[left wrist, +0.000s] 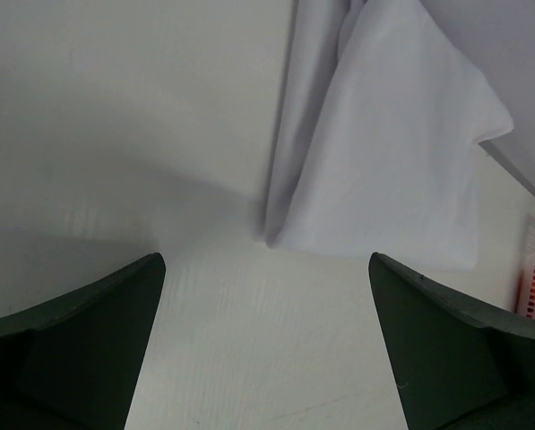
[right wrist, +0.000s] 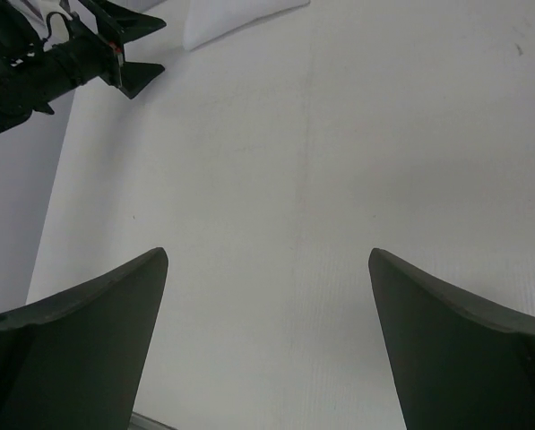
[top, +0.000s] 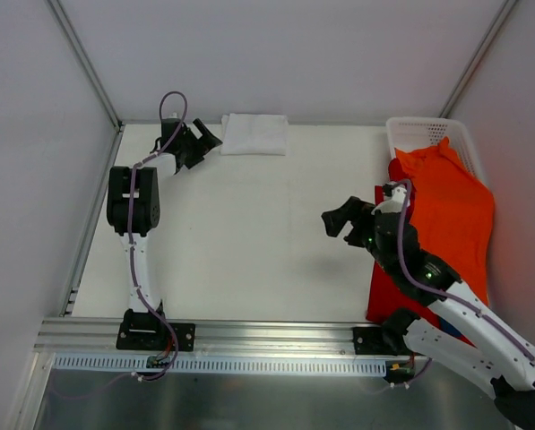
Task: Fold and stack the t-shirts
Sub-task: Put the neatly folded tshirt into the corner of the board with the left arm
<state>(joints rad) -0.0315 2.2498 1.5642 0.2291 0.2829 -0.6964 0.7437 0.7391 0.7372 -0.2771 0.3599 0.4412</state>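
No readable text, label, brand, number or sign shows in any view.

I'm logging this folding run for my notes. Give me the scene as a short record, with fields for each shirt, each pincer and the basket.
white t-shirt: folded, at the far edge of the table
orange t-shirt: unfolded, draped from the basket down the table's right side
red t-shirt: unfolded, mostly under the orange one
left pincer: open, empty, just short of the white t-shirt
right pincer: open, empty, over bare table, left of the red t-shirt
basket: white mesh, far right corner
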